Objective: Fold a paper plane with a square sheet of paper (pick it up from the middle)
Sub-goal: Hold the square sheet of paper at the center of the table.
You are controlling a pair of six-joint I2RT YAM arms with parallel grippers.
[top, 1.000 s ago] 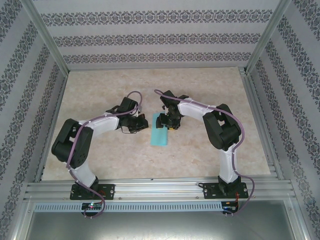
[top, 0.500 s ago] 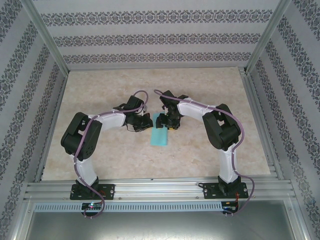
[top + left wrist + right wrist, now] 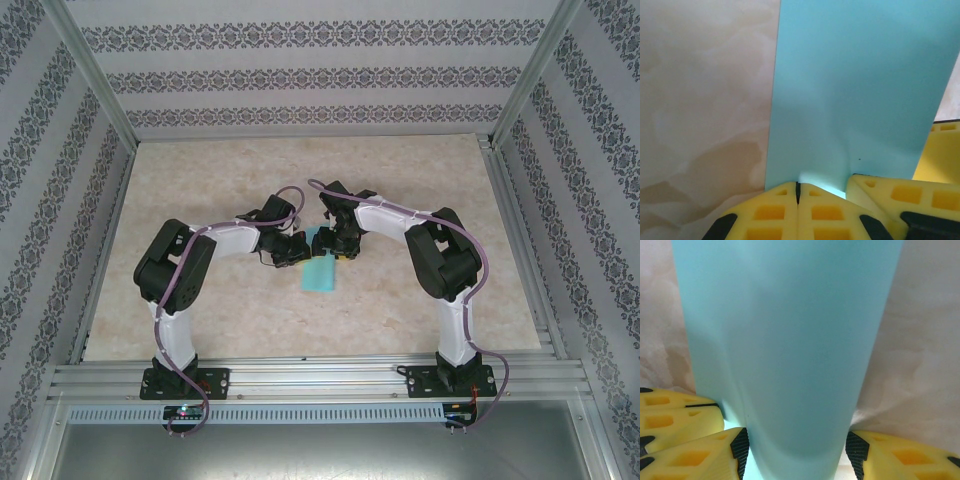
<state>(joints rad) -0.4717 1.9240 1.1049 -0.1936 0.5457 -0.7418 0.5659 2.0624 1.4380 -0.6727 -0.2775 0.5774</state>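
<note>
On the marbled worktop (image 3: pixel 420 180), the right tool (image 3: pixel 797 450) clamps the folded sheet of paper (image 3: pixel 320 272) across its width. The left tool (image 3: pixel 797 192), closed, crowds in just beside it at the sheet's edge.

Bright, even light, soft shadows on the table (image 3: pixel 200 300); the turquoise paper (image 3: pixel 790 340) near the wrist cameras looks slightly blurred

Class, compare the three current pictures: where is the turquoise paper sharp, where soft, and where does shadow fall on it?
Top external: even light, no glare, the turquoise paper small but crisp-edged. Left wrist: its edges are sharp, with a grey shadow low on its middle. Right wrist: it sits close to the lens, soft-edged, darker along its left side.
</note>
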